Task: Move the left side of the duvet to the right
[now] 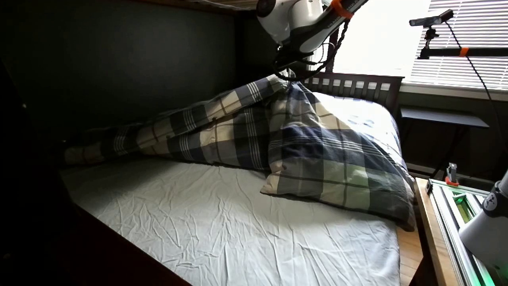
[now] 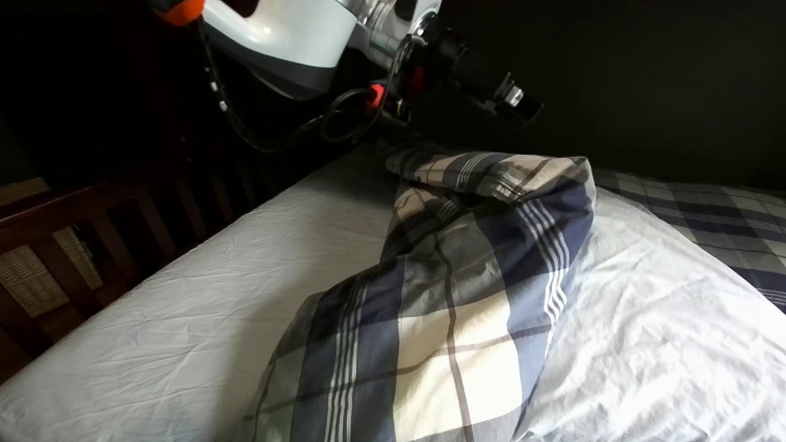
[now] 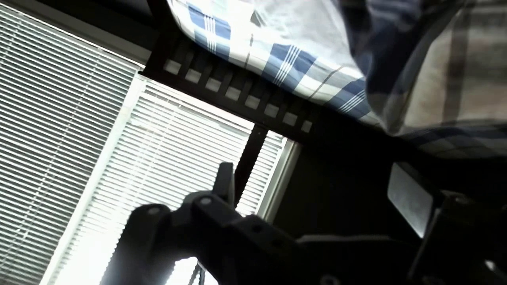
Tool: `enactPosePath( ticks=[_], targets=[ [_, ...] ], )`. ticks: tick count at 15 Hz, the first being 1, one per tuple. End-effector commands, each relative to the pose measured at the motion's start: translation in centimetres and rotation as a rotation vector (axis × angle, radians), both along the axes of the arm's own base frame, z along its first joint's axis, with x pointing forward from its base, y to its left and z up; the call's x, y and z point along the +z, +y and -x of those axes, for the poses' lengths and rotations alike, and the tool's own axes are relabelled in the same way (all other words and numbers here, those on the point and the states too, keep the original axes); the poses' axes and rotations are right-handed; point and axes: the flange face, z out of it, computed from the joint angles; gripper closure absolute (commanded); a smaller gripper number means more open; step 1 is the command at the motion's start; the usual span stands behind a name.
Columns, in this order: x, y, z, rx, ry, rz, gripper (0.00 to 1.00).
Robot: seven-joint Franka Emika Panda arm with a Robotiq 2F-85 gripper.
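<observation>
The duvet (image 1: 317,155), in navy, grey and cream plaid, lies bunched across the bed and rises to a peak in an exterior view. In an exterior view the duvet (image 2: 454,344) forms a raised, folded ridge, with a fold at its far end. In the wrist view part of the duvet (image 3: 431,79) hangs close by at the upper right. My gripper (image 2: 519,104) is in the air above and behind the ridge, apart from it. In the wrist view my gripper (image 3: 317,194) has its fingers wide apart with nothing between them. The arm hides the gripper in an exterior view.
A white sheet (image 1: 222,210) covers the near part of the bed. Rumpled white fabric (image 2: 651,325) lies beside the ridge. A slatted headboard (image 1: 353,85) stands before the window blinds (image 3: 166,150). A wooden slatted rail (image 2: 110,245) and a dark wall (image 1: 158,59) border the bed.
</observation>
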Motion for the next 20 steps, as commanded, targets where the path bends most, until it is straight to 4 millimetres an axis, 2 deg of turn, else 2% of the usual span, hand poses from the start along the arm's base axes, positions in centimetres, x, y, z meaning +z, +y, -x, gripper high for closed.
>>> enactPosePath(
  ticks=[1,4,7,11,13,14,16,20],
  targets=[
    [-1.6,5.0,4.3,0.134,0.078,-0.114,0.0],
    [-2.2,9.2,7.3,0.248,0.116,-0.197,0.0],
    [-1.4,13.3,11.0,0.361,0.141,-0.293,0.0],
    [0.3,16.3,13.3,0.506,0.151,-0.442,0.0],
    [0.8,17.3,14.4,0.578,0.153,-0.514,0.0],
    [0.7,16.4,12.4,0.513,0.15,-0.449,0.0],
    [1.2,16.5,12.7,0.525,0.146,-0.452,0.0],
    [1.0,16.3,12.5,0.52,0.15,-0.453,0.0]
  ],
)
